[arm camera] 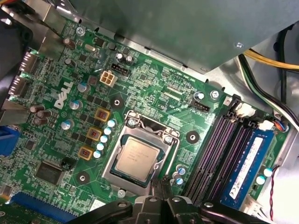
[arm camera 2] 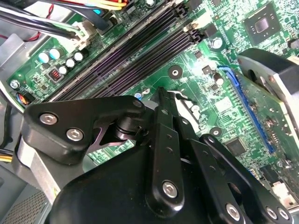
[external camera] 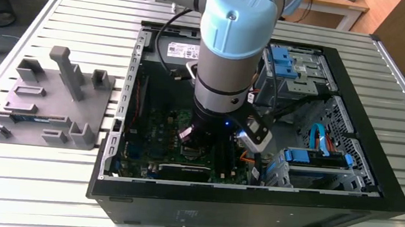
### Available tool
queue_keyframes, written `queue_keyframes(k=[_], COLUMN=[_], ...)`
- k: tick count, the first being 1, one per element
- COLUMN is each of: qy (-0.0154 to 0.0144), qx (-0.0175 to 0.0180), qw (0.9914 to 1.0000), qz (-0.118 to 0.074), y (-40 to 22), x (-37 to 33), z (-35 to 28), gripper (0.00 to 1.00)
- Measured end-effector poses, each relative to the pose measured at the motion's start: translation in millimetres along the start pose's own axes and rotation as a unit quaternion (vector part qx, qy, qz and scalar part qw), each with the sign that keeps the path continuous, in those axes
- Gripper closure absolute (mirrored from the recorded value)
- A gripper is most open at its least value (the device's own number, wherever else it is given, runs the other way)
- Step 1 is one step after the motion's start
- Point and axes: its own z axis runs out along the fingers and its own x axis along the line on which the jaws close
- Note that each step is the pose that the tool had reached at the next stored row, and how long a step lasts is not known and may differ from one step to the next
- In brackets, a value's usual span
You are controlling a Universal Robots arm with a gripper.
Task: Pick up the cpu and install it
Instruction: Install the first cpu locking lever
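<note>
White lettering is printed on the green motherboard [arm camera: 154, 93] in the first wrist view, faint marks sit on the cpu [arm camera: 136, 157], and a white printed label is on the blue memory stick [arm camera: 247, 163]. In the exterior view, a white printed sticker [external camera: 182, 50] lies at upper middle inside the case [external camera: 253, 206].

Slatted metal table [external camera: 71, 190], open computer case [external camera: 253, 206] on it, grey fixture block [external camera: 49, 105] beside.

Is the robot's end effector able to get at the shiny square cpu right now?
Probably yes. The cpu lies face up in its socket on the motherboard with nothing covering it, and the end effector sits right at the socket's edge, inside the open computer case.
</note>
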Motion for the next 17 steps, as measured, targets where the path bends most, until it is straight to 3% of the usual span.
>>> queue_keyframes(k=[17], qy=[0.0002], qx=[0.0002], qw=[1.0], qz=[0.001], y=[-3.2], x=[1.2], z=[6.8], gripper=[0.89])
